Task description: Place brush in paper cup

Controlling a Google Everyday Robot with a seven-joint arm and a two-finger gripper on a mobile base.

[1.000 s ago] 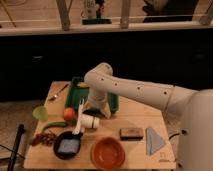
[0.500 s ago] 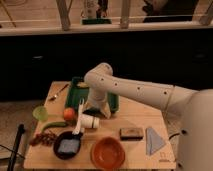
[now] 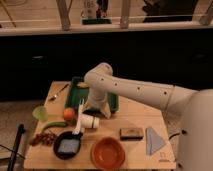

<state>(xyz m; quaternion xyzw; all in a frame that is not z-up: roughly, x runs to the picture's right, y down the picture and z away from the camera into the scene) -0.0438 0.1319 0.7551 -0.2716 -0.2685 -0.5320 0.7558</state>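
The tool point(image 3: 97, 113) hangs low over the middle of the counter point(image 3: 125, 120), at the end of a white arm point(image 3: 135, 91) that reaches in from the right and bends down at its elbow. It sits just in front of the green tray point(image 3: 75, 90). Whether it is apart or together cannot be told, and nothing is plainly clamped in it.

Just below and left of the tool, the paper cup point(image 3: 91, 122) lies on its side on the counter, close to the tool; whether they touch cannot be told. The brush point(image 3: 79, 117) stands steeply tilted at the cup's left end. Its upper tip is near the tray's front edge and its lower, wider end comes down at the rim of the black pan point(image 3: 64, 150). Whether the brush reaches into the cup's mouth or only leans against it cannot be told.

An orange point(image 3: 69, 114) sits just left of the brush. Further left are a pale green cup point(image 3: 40, 112), a green pod point(image 3: 56, 124) and a dark red cluster of fruit point(image 3: 44, 137). The pan holds a pale blue pad point(image 3: 69, 145). To its right stands a red bowl point(image 3: 107, 152), then a small brown block point(image 3: 131, 133) and a folded blue-grey cloth point(image 3: 154, 141). A spoon point(image 3: 59, 92) lies left of the tray.
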